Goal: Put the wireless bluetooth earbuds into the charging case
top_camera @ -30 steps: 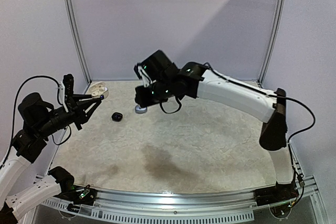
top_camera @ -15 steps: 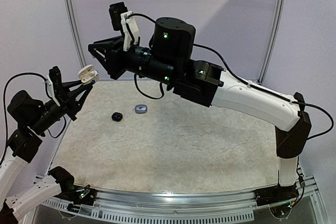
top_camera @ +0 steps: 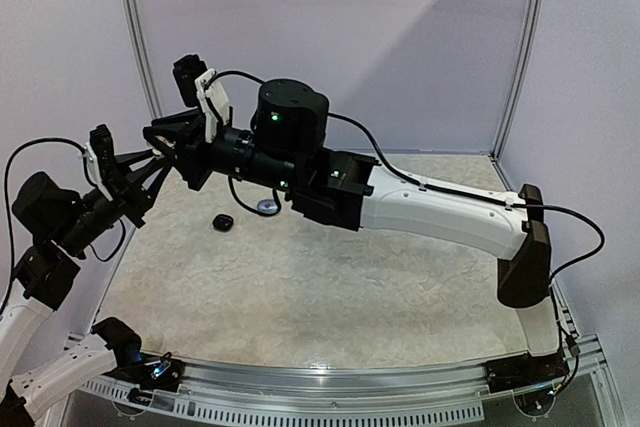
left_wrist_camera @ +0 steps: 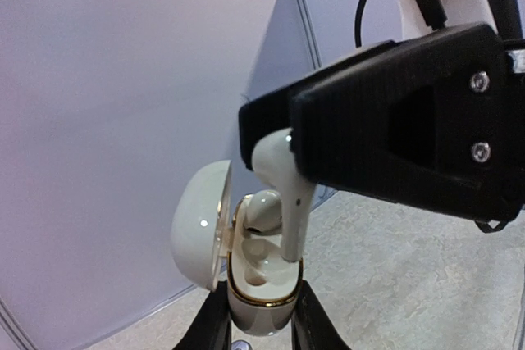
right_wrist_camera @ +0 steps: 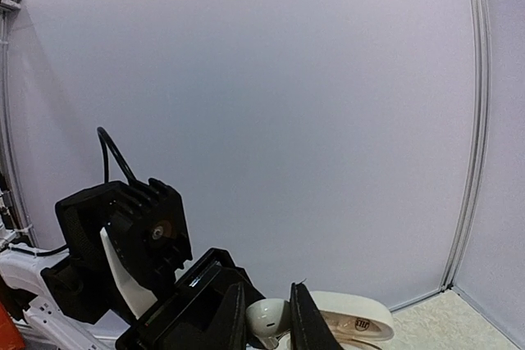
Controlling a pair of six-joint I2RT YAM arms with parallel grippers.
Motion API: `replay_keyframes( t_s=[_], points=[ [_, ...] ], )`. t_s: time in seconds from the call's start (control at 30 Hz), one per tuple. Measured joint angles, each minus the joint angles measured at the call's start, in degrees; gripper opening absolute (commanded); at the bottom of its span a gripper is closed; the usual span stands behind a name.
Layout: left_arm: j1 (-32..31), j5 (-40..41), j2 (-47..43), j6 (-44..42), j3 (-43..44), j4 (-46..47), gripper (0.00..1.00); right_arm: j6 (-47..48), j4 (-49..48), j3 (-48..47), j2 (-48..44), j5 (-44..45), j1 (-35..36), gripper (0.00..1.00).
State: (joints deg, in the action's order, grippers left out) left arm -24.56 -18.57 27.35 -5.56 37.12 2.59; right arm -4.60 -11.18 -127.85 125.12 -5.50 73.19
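though unseen overhead, earbud (left_wrist_camera: pixel 290 217) at open case (left_wrist_camera: pixel 261 305)

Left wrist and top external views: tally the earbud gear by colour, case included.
White: 3, charging case, seated earbud, held earbud.
Black: 1, black piece.
Silver-grey: 1, silver-grey piece.
Total: 5.

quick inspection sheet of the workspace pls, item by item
surface: mottled beige table mat
job's things: white charging case open, held aloft; seated earbud inside; second earbud stem-first at its socket
clutter: small black item, small grey item on mat
grippers: left gripper shut on case; right gripper shut on second earbud
cables: black cable arching off left arm
surroundings: pale walls, metal poles
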Motion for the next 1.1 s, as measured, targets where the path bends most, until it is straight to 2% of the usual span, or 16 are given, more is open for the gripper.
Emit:
replay_keyframes(
  t_s=[1.0,1.03,1.1],
  points=[
    [0.00,0.66,0.02,0.79,0.00,-0.50,0.00,2.03,-1.84,0.46,2.05,5.14,0.26,0.00],
    [0.00,0.72,0.02,0.94,0.00,-0.50,0.00,2.08,-1.90,0.50,2.05,5.29,0.28,0.01],
    [0.00,0.92,0.02,1.25,0.00,-0.55,0.00,2.10,-2.05,0.70,2.05,5.51,0.28,0.09]
  ],
)
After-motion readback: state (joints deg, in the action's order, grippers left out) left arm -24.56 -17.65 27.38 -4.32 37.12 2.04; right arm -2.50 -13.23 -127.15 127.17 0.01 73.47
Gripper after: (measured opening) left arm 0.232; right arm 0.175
